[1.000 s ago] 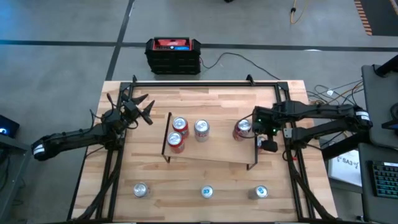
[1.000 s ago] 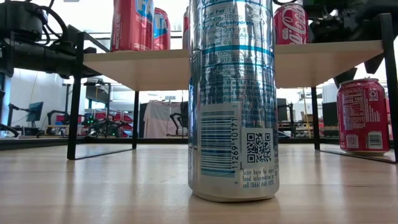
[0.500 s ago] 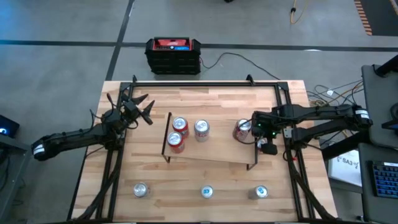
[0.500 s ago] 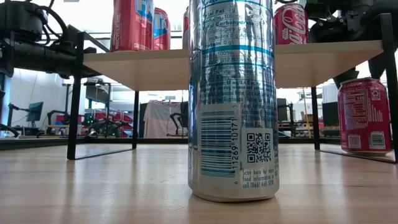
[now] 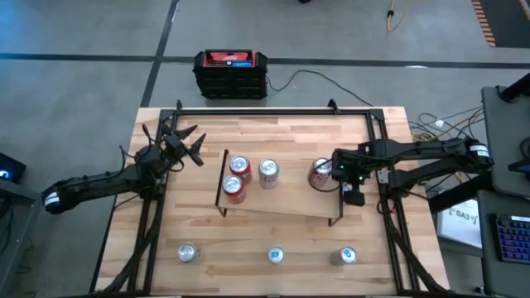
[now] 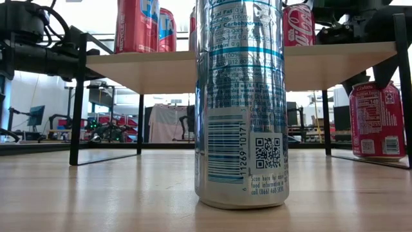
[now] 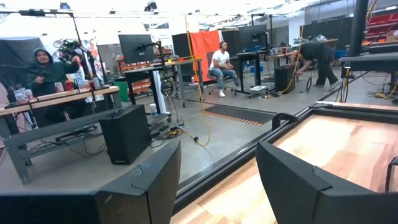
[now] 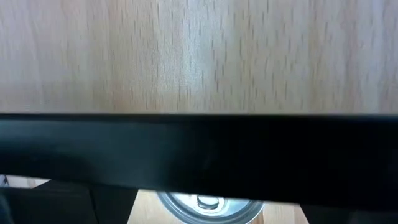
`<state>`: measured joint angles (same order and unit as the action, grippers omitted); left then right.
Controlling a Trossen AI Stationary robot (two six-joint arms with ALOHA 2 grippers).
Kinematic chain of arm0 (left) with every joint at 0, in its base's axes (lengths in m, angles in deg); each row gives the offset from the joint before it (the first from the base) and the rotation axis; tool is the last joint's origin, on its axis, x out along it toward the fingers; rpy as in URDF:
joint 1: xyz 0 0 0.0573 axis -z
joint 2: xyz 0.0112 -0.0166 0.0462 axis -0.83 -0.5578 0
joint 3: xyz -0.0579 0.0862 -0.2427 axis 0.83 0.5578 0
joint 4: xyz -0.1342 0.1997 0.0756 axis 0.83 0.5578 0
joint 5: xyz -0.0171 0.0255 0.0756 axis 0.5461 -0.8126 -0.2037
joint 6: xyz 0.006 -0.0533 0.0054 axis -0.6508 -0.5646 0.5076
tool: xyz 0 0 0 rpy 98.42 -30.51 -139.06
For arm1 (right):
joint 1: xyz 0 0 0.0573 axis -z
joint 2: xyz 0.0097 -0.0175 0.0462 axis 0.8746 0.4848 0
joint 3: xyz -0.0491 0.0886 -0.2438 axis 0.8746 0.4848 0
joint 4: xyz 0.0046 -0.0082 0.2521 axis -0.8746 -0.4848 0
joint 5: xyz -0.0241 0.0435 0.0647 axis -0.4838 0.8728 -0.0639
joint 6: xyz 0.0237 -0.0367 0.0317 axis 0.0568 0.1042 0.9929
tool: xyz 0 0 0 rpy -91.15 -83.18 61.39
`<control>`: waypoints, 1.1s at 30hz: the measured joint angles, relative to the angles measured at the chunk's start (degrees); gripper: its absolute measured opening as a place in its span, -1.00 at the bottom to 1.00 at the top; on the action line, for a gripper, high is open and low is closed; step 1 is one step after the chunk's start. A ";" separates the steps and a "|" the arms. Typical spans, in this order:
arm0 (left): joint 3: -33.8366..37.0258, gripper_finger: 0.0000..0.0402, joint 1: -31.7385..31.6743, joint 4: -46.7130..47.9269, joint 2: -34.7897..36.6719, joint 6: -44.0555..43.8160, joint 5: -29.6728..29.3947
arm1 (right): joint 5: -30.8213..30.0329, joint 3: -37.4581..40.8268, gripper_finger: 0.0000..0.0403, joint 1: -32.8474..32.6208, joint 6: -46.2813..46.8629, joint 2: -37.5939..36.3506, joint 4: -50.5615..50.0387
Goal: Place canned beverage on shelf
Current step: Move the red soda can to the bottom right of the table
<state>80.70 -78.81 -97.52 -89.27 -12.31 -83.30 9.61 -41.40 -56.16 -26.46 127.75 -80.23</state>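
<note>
Right claw (image 5: 328, 171) open near a red can (image 5: 320, 173) at the shelf's (image 5: 281, 201) right end, centre-right; left claw (image 5: 187, 146) half-open, upper left.

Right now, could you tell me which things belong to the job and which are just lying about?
Job:
shelf
red can at the right gripper
three shelved cans
three loose cans

Lying about:
black box and cable on the floor
left gripper, waiting left of the shelf

I count four cans (image 5: 239, 165) on one shelf (image 5: 281, 203), three cans (image 5: 188, 252) on the table (image 5: 273, 132), possibly one more
</note>
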 joint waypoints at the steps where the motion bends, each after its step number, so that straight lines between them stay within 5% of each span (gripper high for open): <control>1: -0.02 -0.03 0.00 0.01 0.02 0.00 0.01 | -0.12 0.00 0.67 0.00 -0.01 0.09 0.00; 24: 0.00 -0.03 0.01 0.01 0.01 0.00 0.01 | 0.04 -0.17 0.61 0.00 2.56 -0.22 -5.24; 33: 0.00 -0.03 0.00 0.00 0.02 0.00 0.00 | 4.75 -0.17 0.61 -0.26 7.13 -1.42 -5.89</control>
<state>80.70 -78.81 -97.52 -89.25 -12.31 -83.30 14.36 -41.57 -56.42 -19.33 126.34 -86.12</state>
